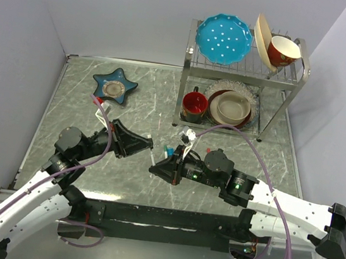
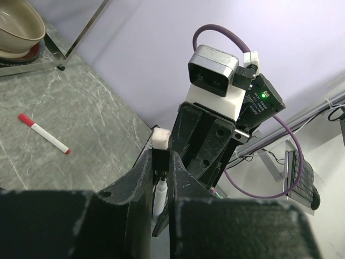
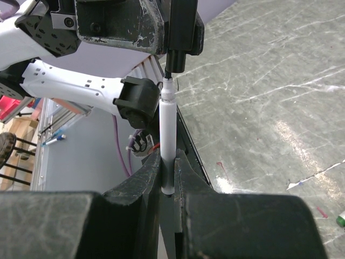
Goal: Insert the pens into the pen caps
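My left gripper [image 1: 150, 143] [image 2: 160, 156] is shut on a short black pen cap [image 2: 160, 160] with a white end [image 2: 160, 137]. Facing it over the middle of the table, my right gripper [image 1: 154, 169] [image 3: 168, 167] is shut on a thin white pen [image 3: 168, 135]. The pen points at the cap. In the right wrist view its dark tip [image 3: 168, 83] sits right at the cap's mouth [image 3: 175, 60]. In the left wrist view the pen [image 2: 160, 194] lies in line with the cap, just behind it. A second pen, white with red ends [image 2: 44, 134], lies loose on the table.
A metal dish rack [image 1: 281, 80] stands at the back right with a blue plate [image 1: 222, 39] and bowls on top, and a red mug [image 1: 193, 106] and stacked bowls [image 1: 233, 107] below. A blue star-shaped dish [image 1: 114, 85] sits at the back left. Walls close in both sides.
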Controlling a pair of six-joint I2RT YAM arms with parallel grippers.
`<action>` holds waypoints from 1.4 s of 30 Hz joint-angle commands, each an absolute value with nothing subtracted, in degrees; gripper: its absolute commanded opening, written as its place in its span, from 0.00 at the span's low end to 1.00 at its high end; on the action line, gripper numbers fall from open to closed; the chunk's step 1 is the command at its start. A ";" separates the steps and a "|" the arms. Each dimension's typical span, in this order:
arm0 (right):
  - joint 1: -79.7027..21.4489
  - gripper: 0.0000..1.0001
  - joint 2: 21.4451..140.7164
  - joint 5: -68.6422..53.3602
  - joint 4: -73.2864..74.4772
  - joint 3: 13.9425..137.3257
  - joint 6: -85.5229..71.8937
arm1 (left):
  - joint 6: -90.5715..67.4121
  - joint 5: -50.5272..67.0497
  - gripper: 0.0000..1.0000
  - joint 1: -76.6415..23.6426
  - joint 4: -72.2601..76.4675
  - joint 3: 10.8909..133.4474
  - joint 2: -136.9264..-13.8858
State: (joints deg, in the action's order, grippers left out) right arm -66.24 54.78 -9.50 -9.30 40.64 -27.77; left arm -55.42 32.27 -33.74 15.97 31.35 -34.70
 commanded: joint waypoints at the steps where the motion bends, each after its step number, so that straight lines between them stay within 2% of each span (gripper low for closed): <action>1: -66.01 0.00 53.70 -7.91 -13.53 42.54 -27.25 | -55.64 33.49 0.01 -34.28 15.30 34.01 -34.01; 22: -66.09 0.00 53.61 -8.88 -14.41 41.40 -28.04 | -55.99 28.04 0.01 -34.28 12.92 36.74 -33.49; 42: -66.18 0.00 54.75 -8.00 -14.33 42.80 -28.04 | -56.69 30.85 0.01 -34.28 13.62 33.58 -31.11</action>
State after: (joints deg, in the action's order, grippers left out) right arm -66.24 54.59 -9.04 -11.60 40.62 -28.05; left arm -56.47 29.50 -34.02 11.46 33.93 -32.67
